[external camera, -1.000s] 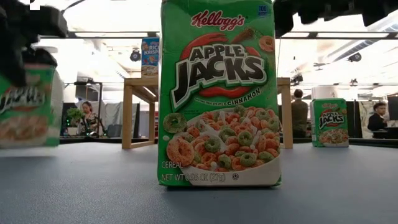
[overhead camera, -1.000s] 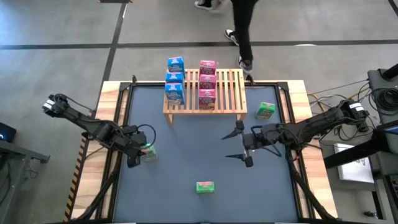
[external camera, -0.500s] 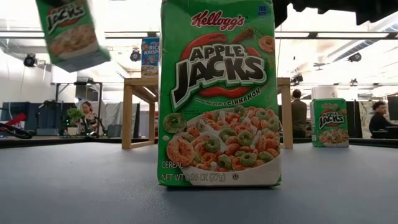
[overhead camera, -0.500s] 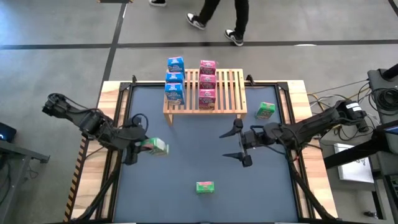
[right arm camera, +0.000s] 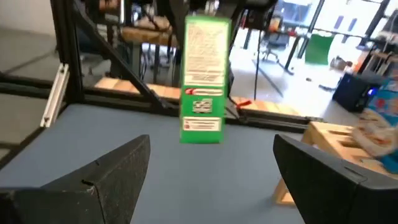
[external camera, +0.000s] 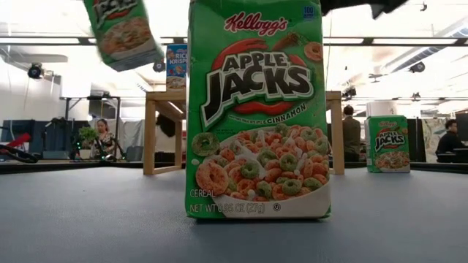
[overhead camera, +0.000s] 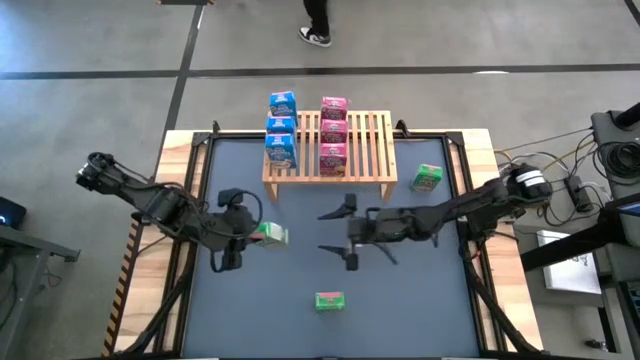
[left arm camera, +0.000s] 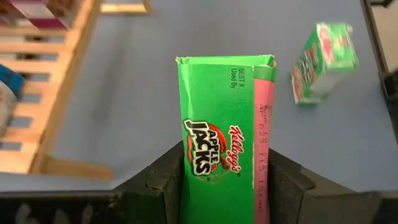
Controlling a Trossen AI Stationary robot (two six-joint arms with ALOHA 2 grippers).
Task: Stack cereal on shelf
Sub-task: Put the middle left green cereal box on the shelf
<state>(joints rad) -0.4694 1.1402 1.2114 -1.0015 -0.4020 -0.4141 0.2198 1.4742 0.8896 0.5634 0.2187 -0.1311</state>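
My left gripper (overhead camera: 252,234) is shut on a green Apple Jacks cereal box (overhead camera: 270,235), in the air left of the table's middle; the box also shows high in the low view (external camera: 121,33). My right gripper (overhead camera: 326,232) is open and empty, a little to the right of that box and facing it (right arm camera: 204,81). A second green box (overhead camera: 330,300) stands upright near the front edge and a third (overhead camera: 427,178) rests at the right. The wooden slatted shelf (overhead camera: 365,140) at the back holds three blue boxes (overhead camera: 282,125) and three pink boxes (overhead camera: 333,130). My left gripper pinches the green box between its two fingers (left arm camera: 163,186), one on each broad face (left arm camera: 189,180), near the box's top end. The fingers come steeply down from the table's left. The box is lifted clear of the table, nearly upright and slightly tilted.
A person's legs (overhead camera: 316,20) show on the floor beyond the table. The shelf's right-hand slats are bare. Wooden rails edge the dark tabletop (overhead camera: 300,270). The front green box fills the middle of the low view (external camera: 256,109).
My left gripper has lifted the green box from table height, clear of the top, and carried it toward the table's middle. My right gripper, still open, has moved toward the table's left, nearer the held box.
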